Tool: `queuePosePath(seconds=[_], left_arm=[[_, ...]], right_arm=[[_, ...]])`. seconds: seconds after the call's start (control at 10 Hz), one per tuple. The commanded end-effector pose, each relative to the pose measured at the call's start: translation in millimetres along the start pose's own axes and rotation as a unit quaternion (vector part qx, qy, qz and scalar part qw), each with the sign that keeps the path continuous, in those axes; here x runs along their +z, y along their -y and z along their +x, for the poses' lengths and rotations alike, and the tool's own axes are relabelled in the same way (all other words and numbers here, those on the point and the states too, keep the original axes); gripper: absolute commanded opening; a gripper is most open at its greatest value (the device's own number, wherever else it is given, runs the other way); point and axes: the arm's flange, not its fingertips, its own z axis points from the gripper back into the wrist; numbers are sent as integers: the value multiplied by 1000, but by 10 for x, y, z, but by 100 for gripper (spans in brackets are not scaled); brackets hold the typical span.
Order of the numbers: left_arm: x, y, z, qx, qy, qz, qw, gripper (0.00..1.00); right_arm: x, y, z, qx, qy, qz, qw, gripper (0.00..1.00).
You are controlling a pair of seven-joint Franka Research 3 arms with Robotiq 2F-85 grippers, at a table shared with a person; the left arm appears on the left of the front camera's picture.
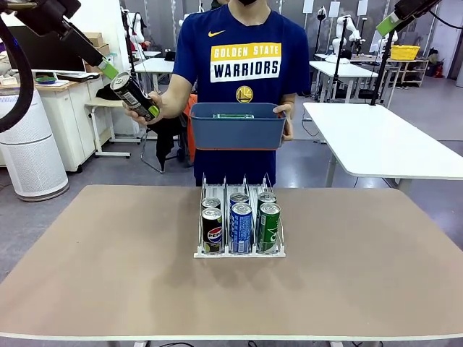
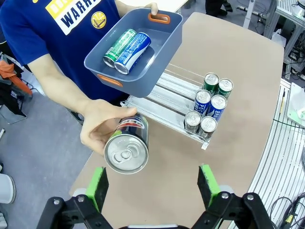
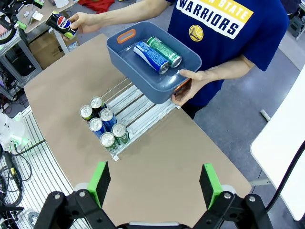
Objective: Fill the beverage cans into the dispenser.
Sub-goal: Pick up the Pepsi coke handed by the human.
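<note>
black Pepsi can (image 2: 127, 148), blue-grey bin (image 1: 237, 131), tan table (image 1: 108, 275)

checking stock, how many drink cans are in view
9. Six slim aluminium cans stand in the clear plastic dispenser: two black, two blue, two green. A blue can and a green can lie in the blue-grey plastic bin. The person's hand holds one black Pepsi can.

Rear slim aluminium cans (image 1: 239, 197) in clear plastic three-lane dispenser (image 1: 239, 254) mostly hidden behind front cans (image 1: 241, 228); tops alone showing.
</note>
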Motion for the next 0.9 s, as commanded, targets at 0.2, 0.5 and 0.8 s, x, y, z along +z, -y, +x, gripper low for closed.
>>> queuePosePath(seconds=[0.2, 0.5, 0.8], left_arm=[[-31, -21, -8, -2, 0, 1, 1000, 100], [-208, -93, 8, -15, -12, 31, 999, 100], [-364, -77, 3, -25, -19, 43, 999, 100]], right_arm=[[-7, -11, -15, 1, -3, 3, 1000, 100], [-7, -11, -15, 1, -3, 3, 1000, 100], [-7, -11, -15, 1, -3, 3, 1000, 100]])
